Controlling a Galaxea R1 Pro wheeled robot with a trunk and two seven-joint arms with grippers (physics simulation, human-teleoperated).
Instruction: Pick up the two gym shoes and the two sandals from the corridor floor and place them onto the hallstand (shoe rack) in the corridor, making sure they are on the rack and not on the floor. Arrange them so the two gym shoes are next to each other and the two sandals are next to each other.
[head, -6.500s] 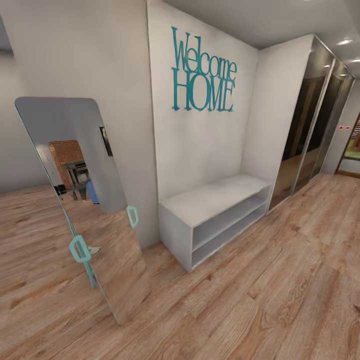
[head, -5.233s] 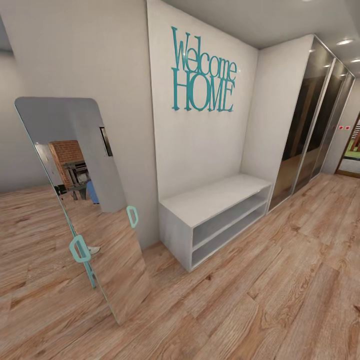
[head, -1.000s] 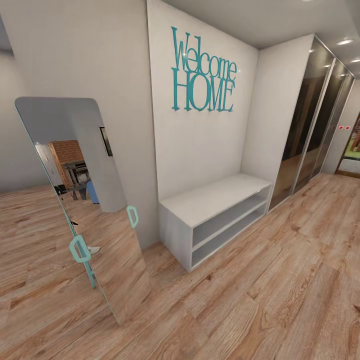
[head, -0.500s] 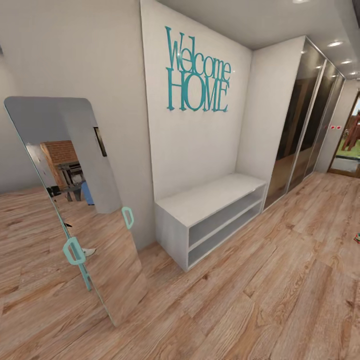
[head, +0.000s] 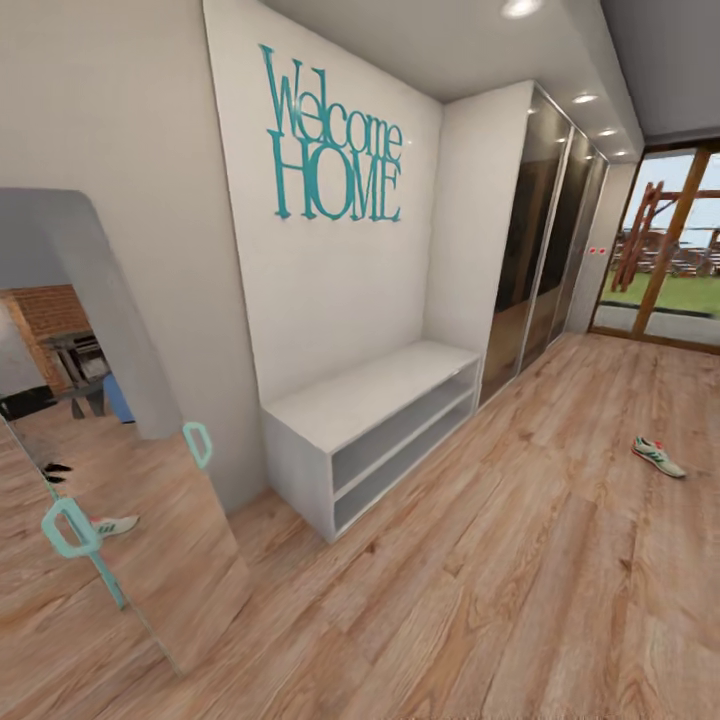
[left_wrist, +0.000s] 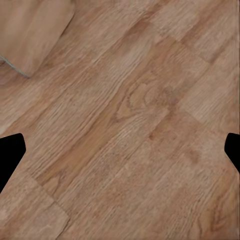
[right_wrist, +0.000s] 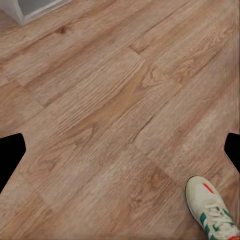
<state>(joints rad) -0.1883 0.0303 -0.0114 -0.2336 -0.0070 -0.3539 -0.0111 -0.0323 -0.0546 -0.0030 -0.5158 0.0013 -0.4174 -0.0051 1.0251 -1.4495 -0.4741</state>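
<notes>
Newly in view, cream green-striped gym shoe (head: 659, 456) lies on corridor floor (head: 520, 580).

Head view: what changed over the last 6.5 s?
The camera swung right; nothing in the room itself moved. That turn brought a gym shoe lying on the corridor floor and a glazed door into the picture. The white bench, mirror and Welcome HOME sign stayed put.
</notes>
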